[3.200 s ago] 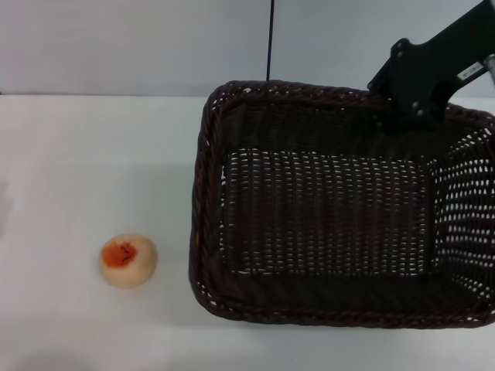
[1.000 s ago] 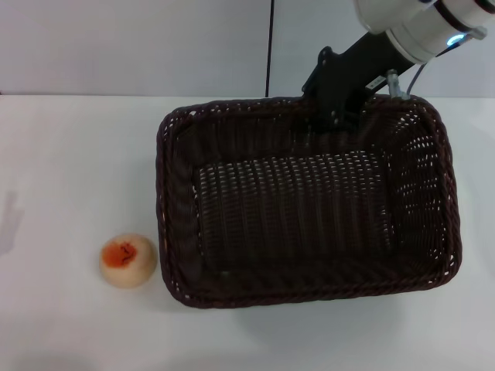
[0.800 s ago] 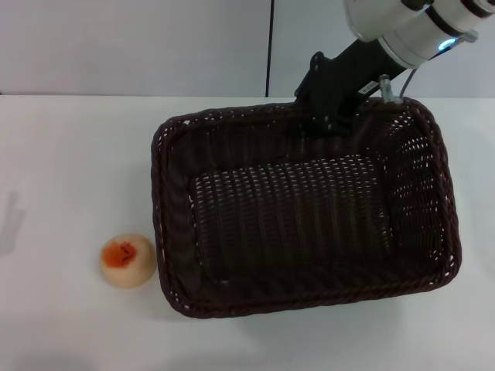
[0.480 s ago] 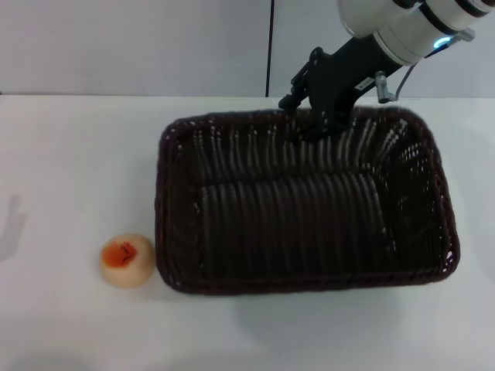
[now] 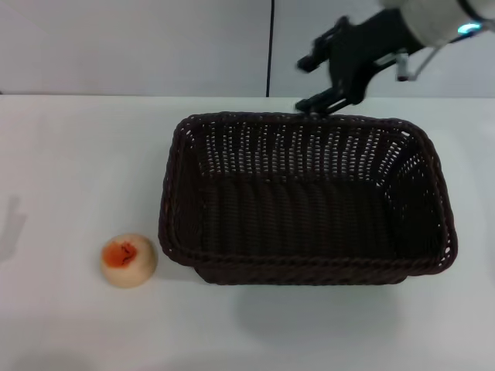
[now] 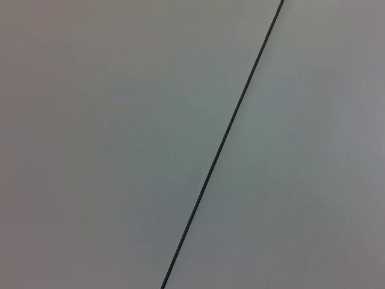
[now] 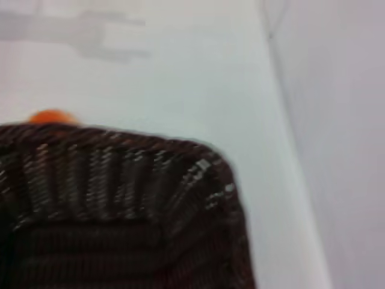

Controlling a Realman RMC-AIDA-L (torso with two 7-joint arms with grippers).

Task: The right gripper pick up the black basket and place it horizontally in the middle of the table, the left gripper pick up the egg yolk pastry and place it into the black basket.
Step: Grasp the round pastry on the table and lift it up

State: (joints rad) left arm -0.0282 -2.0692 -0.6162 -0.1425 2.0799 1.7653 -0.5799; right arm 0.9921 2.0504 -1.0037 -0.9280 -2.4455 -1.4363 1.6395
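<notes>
Dark wicker basket [image 5: 305,197] is set level mid-desk [image 5: 69,154], pastry [image 5: 129,260] just beside it. Right pincer [image 5: 315,81] is spread wide above the far rim, empty; a straight lift-off is advised.

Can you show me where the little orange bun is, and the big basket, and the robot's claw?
pastry [image 5: 128,260], head view, on its cream side just under the orange patch.
basket [image 5: 309,268], head view, on the near braided rim.
right gripper [image 5: 323,82], head view, in the gap between its two open fingers.
</notes>
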